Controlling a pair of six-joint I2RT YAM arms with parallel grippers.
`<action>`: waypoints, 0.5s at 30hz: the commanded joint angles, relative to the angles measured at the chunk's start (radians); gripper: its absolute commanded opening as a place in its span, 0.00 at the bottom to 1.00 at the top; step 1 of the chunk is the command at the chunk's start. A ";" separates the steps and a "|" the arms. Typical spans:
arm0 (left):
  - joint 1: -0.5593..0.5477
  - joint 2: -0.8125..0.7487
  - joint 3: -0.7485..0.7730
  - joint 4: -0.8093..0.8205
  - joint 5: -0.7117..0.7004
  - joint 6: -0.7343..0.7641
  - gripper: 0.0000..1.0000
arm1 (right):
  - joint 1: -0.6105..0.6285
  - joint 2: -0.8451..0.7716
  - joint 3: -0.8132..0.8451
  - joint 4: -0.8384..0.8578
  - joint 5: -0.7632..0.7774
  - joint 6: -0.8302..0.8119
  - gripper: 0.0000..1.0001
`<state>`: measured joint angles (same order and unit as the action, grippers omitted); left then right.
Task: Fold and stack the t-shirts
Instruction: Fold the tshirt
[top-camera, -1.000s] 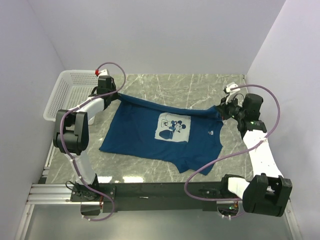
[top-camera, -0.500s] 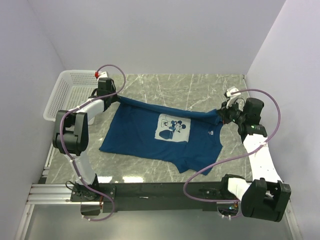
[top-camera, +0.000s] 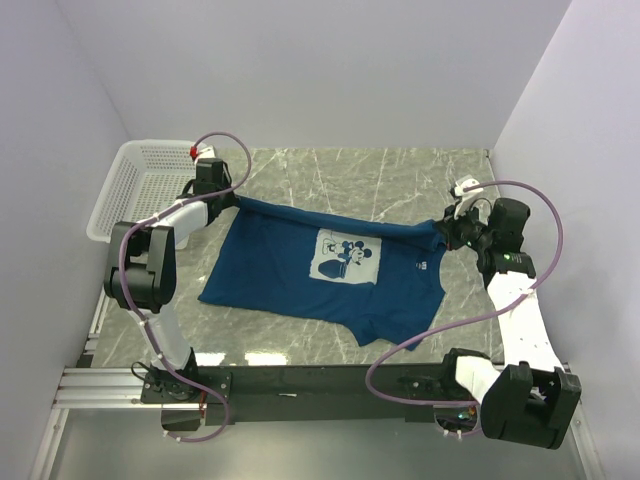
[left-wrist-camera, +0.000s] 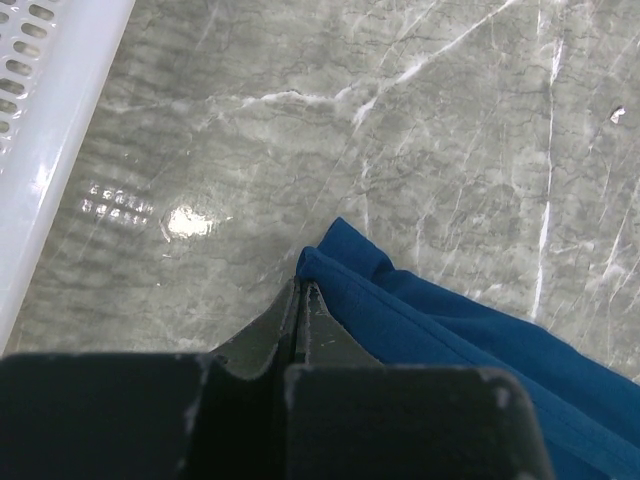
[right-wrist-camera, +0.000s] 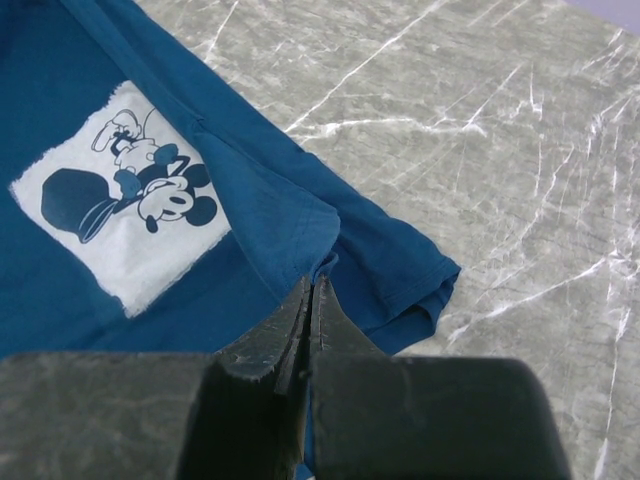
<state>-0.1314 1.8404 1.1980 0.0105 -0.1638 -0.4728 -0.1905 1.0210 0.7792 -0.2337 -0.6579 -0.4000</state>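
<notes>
A dark navy-blue t-shirt (top-camera: 300, 275) with a pale square cartoon print (top-camera: 346, 256) lies spread on the marble table, its far edge stretched taut between both arms. My left gripper (top-camera: 232, 196) is shut on the shirt's far-left corner (left-wrist-camera: 330, 255), held just above the table. My right gripper (top-camera: 446, 226) is shut on a fold of the shirt (right-wrist-camera: 330, 262) beside the right sleeve (right-wrist-camera: 415, 290). The print (right-wrist-camera: 125, 200) shows in the right wrist view too. The near hem and near sleeve rest flat on the table.
A white plastic mesh basket (top-camera: 135, 185) stands at the far left, and its rim (left-wrist-camera: 45, 150) shows close to the left gripper. Pale walls enclose the table on three sides. The black rail (top-camera: 320, 380) with the arm bases runs along the near edge.
The right arm has shifted slightly toward the near side, keeping the shirt's far edge taut. The left arm and the shirt's near part have barely moved.
</notes>
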 joint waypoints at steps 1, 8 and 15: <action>0.007 -0.052 -0.006 0.014 -0.022 0.019 0.00 | -0.009 -0.032 -0.008 0.004 -0.022 -0.013 0.00; 0.007 -0.036 0.000 0.009 -0.020 0.016 0.00 | -0.010 -0.047 -0.012 -0.013 -0.035 -0.019 0.00; 0.007 -0.038 -0.012 0.014 -0.020 0.017 0.00 | -0.010 -0.056 -0.014 -0.019 -0.043 -0.020 0.00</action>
<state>-0.1310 1.8400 1.1980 0.0109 -0.1638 -0.4713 -0.1905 0.9916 0.7773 -0.2584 -0.6830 -0.4103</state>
